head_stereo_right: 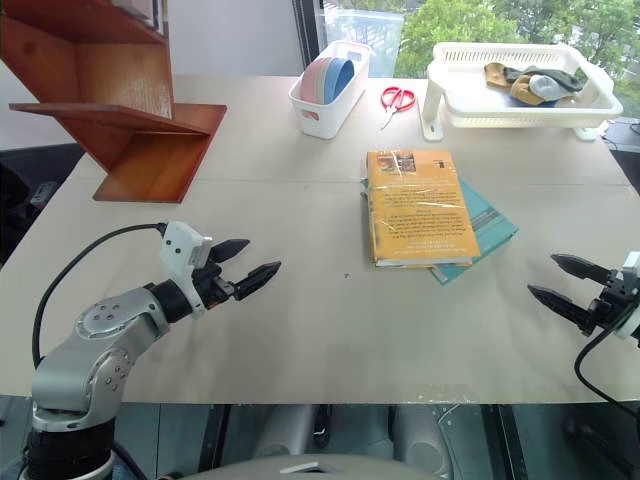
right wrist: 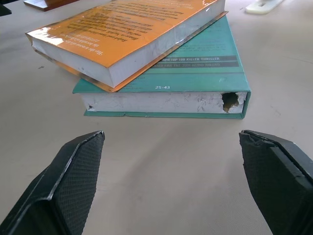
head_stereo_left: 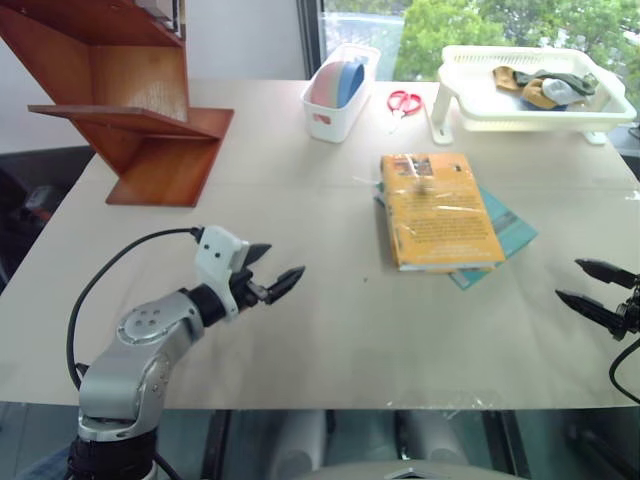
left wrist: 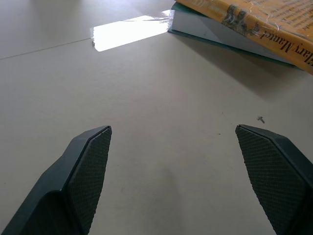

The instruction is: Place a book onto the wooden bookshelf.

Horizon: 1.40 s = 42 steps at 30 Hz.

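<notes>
The desk [head_stereo_left: 330, 330] fills the frame with the wooden bookshelf [head_stereo_left: 130, 110] at upper left standing with its lower shelves empty, so nothing is done yet. Right of centre the book [head_stereo_left: 438, 210] lies flat on the teal book [head_stereo_left: 515, 232], untouched, the whole pick-and-place remaining. Lower left, the left gripper [head_stereo_left: 272, 272] hangs with fingers spread and empty; at the right edge the right gripper [head_stereo_left: 595, 290] likewise.

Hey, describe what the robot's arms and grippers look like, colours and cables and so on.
The left arm is silver-grey metal with a round bolted joint, a white wrist block and a looping black cable. The left gripper and right gripper each have two black tapered fingers with textured pads.
</notes>
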Motion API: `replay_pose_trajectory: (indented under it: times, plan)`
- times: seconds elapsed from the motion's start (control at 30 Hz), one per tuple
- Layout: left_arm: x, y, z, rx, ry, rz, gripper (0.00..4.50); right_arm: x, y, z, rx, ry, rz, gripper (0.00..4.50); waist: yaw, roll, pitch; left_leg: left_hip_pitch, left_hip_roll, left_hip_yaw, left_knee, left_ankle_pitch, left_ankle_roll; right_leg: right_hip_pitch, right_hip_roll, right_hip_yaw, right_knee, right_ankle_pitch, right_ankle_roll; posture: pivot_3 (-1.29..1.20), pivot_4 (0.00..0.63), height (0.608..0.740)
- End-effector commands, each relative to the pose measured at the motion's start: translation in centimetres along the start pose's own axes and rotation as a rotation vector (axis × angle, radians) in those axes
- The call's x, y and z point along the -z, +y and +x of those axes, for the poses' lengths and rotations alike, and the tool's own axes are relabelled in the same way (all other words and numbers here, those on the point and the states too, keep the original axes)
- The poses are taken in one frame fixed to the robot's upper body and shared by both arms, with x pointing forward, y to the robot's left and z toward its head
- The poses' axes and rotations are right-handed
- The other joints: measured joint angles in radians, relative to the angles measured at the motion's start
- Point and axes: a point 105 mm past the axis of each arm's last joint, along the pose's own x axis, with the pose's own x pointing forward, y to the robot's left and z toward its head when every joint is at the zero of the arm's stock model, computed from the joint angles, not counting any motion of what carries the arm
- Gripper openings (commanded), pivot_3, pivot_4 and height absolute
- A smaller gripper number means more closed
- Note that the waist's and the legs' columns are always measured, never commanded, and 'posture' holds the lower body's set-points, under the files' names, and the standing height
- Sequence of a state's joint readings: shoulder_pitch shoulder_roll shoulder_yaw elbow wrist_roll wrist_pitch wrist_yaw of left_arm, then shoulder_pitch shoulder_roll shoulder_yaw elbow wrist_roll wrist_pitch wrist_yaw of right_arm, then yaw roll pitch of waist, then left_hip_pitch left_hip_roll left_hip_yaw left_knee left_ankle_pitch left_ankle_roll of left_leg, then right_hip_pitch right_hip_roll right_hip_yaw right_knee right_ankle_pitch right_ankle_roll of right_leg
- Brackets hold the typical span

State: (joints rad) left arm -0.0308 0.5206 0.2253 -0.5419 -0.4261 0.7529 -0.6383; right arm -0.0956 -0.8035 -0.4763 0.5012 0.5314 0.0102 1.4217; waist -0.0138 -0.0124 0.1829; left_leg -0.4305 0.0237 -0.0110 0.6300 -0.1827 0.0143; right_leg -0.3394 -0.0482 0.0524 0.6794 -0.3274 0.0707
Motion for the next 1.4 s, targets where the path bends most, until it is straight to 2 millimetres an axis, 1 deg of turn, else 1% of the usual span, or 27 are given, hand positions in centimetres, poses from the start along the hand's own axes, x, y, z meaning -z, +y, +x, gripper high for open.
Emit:
replay_pose_trajectory:
  times: [0.03, 0.17, 0.23, 0.4, 0.5, 0.6, 0.67, 0.8, 0.87, 0.93, 1.07, 1.13, 1.23, 1.33, 1.4]
  plan:
    - [-0.4, -0.5, -0.1, 0.038, -0.028, 0.019, 4.27, -0.5, -0.2, -0.5, 0.015, 0.001, -0.045, 4.5, 0.0, 0.0, 0.0, 0.0, 0.0, 0.0, 0.0, 0.0, 0.0, 0.0, 0.0, 0.0, 0.0, 0.0, 0.0, 0.0, 0.15, 0.74]
    - [-0.3, -0.3, 0.0, 0.056, -0.045, 0.02, 4.27, 0.0, -0.2, -0.3, 0.041, 0.007, -0.035, 4.5, 0.0, 0.0, 0.0, 0.0, 0.0, 0.0, 0.0, 0.0, 0.0, 0.0, 0.0, 0.0, 0.0, 0.0, 0.0, 0.0, 0.15, 0.74]
    - [-0.4, -0.2, -0.1, 0.056, -0.047, 0.023, 4.27, 0.2, -0.4, -0.2, 0.076, 0.023, -0.039, 4.5, 0.0, 0.0, 0.0, 0.0, 0.0, 0.0, 0.0, 0.0, 0.0, 0.0, 0.0, 0.0, 0.0, 0.0, 0.0, 0.0, 0.15, 0.74]
    - [-0.2, -0.3, 0.0, 0.063, -0.044, 0.029, 4.27, -0.3, -0.9, 0.0, 0.113, 0.011, -0.06, 4.5, 0.0, 0.0, 0.0, 0.0, 0.0, 0.0, 0.0, 0.0, 0.0, 0.0, 0.0, 0.0, 0.0, 0.0, 0.0, 0.0, 0.15, 0.74]
    - [-0.1, -0.3, 0.2, 0.065, -0.044, 0.031, 4.27, -0.8, -1.7, 0.2, 0.176, 0.006, -0.076, 4.5, 0.0, 0.0, 0.0, 0.0, 0.0, 0.0, 0.0, 0.0, 0.0, 0.0, 0.0, 0.0, 0.0, 0.0, 0.0, 0.0, 0.15, 0.74]
    - [-0.1, -0.2, 0.3, 0.066, -0.044, 0.034, 4.27, -0.6, -2.8, 0.5, 0.248, 0.062, -0.105, 4.5, 0.0, 0.0, 0.0, 0.0, 0.0, 0.0, 0.0, 0.0, 0.0, 0.0, 0.0, 0.0, 0.0, 0.0, 0.0, 0.0, 0.15, 0.74]
    - [-0.1, -0.3, 0.4, 0.071, -0.045, 0.039, 4.27, -0.9, -3.5, 0.8, 0.293, 0.068, -0.125, 4.5, 0.0, 0.0, 0.0, 0.0, 0.0, 0.0, 0.0, 0.0, 0.0, 0.0, 0.0, 0.0, 0.0, 0.0, 0.0, 0.0, 0.15, 0.74]
    - [-0.4, -0.1, 0.6, 0.072, -0.05, 0.05, 4.27, -1.4, -5.6, 1.4, 0.425, 0.073, -0.119, 4.5, -0.001, 0.0, 0.0, 0.0, 0.0, 0.001, -0.001, 0.0, 0.0, -0.001, 0.0, 0.001, 0.0, 0.0, 0.0, 0.0, 0.15, 0.74]
    - [-0.8, 0.1, 0.7, 0.075, -0.058, 0.061, 4.27, -1.3, -6.6, 1.9, 0.473, 0.088, -0.088, 4.5, -0.002, 0.0, 0.0, 0.0, 0.0, 0.001, -0.001, 0.0, 0.0, -0.001, 0.0, 0.001, 0.0, 0.0, 0.0, 0.0, 0.15, 0.74]
    - [-1.3, 0.3, 0.7, 0.082, -0.069, 0.072, 4.27, -1.7, -7.3, 2.7, 0.485, 0.063, -0.044, 4.5, -0.002, 0.0, 0.0, 0.0, 0.0, 0.001, -0.001, 0.0, 0.0, -0.001, 0.0, 0.001, 0.0, 0.0, 0.0, 0.0, 0.15, 0.74]
    - [-2.2, 1.0, 0.7, 0.089, -0.08, 0.084, 4.27, -3.3, -9.7, 4.0, 0.581, -0.017, 0.063, 4.5, -0.004, 0.0, 0.0, -0.001, -0.001, 0.002, -0.001, 0.0, 0.0, -0.002, 0.0, 0.001, 0.0, 0.0, 0.0, 0.0, 0.15, 0.74]
    - [-2.4, 1.6, 0.4, 0.086, -0.076, 0.1, 4.27, -3.9, -10.5, 4.7, 0.603, -0.047, 0.117, 4.5, -0.006, 0.0, 0.0, -0.001, -0.001, 0.002, -0.001, 0.0, 0.0, -0.002, 0.0, 0.002, 0.0, 0.0, 0.0, 0.0, 0.15, 0.74]
    - [-3.3, 2.3, -0.2, 0.095, -0.093, 0.108, 4.27, -3.9, -10.6, 6.1, 0.562, -0.049, 0.19, 4.5, -0.004, 0.0, 0.0, -0.001, -0.001, 0.003, -0.003, 0.0, 0.0, -0.003, 0.0, 0.001, -0.001, 0.0, 0.0, 0.0, 0.15, 0.74]
    - [-4.7, 2.1, -1.5, 0.181, -0.117, 0.085, 4.27, -3.8, -9.6, 8.3, 0.46, -0.04, 0.227, 4.5, -0.005, 0.0, 0.0, -0.002, -0.001, 0.003, -0.004, 0.0, 0.0, -0.004, 0.0, 0.001, -0.001, 0.0, -0.001, 0.0, 0.15, 0.74]
    - [-6.1, 2.1, -2.6, 0.246, -0.141, 0.055, 4.27, -3.2, -9.1, 9.4, 0.413, -0.009, 0.255, 4.5, -0.005, 0.0, 0.001, -0.002, -0.001, 0.003, -0.004, 0.0, 0.0, -0.005, 0.0, 0.002, -0.002, 0.0, -0.001, 0.0, 0.15, 0.74]
